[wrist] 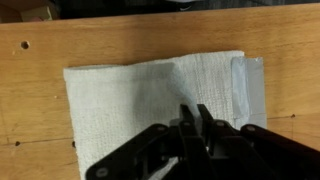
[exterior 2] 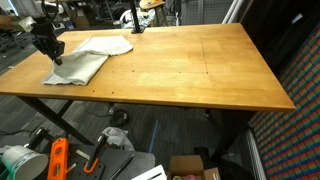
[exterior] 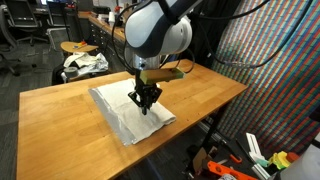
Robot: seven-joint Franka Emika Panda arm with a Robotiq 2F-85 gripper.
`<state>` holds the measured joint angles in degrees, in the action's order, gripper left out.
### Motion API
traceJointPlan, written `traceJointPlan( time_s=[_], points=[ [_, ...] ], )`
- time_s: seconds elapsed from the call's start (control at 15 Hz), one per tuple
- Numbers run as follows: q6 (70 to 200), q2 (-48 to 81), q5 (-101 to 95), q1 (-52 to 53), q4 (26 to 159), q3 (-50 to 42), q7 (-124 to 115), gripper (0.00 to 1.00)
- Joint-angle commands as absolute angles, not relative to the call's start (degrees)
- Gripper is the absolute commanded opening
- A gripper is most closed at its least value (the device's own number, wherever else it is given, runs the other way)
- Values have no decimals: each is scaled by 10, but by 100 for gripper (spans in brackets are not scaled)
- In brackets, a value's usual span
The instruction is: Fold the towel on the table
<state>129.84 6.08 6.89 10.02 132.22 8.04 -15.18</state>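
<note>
The towel (wrist: 130,100) is a white, thin cloth with a greyer band (wrist: 250,85) at one end. It lies on the light-brown wooden table (wrist: 30,90). In both exterior views the towel (exterior: 120,112) (exterior 2: 85,65) sits near one edge of the table (exterior: 60,110) (exterior 2: 200,70). My gripper (wrist: 194,107) is over the cloth's middle, its black fingers nearly together. A ridge of fabric rises up between them, so they are shut on the towel. The exterior views show the gripper (exterior: 146,100) (exterior 2: 55,55) low on the cloth.
A white-and-dark bundle of fabric (exterior: 85,62) rests by a round wooden stool (exterior: 72,47) beyond the table's far corner. Tools and boxes (exterior 2: 58,160) lie beside the table. A patterned wall (exterior: 285,70) stands close beside it.
</note>
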Motion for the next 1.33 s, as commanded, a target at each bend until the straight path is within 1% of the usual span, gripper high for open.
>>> traceJointPlan(
  time_s=[0.0, 1.27],
  points=[
    [1313, 66, 49, 108, 1317, 85, -183, 13],
    [1337, 86, -8, 143, 1325, 97, -239, 13]
  ],
)
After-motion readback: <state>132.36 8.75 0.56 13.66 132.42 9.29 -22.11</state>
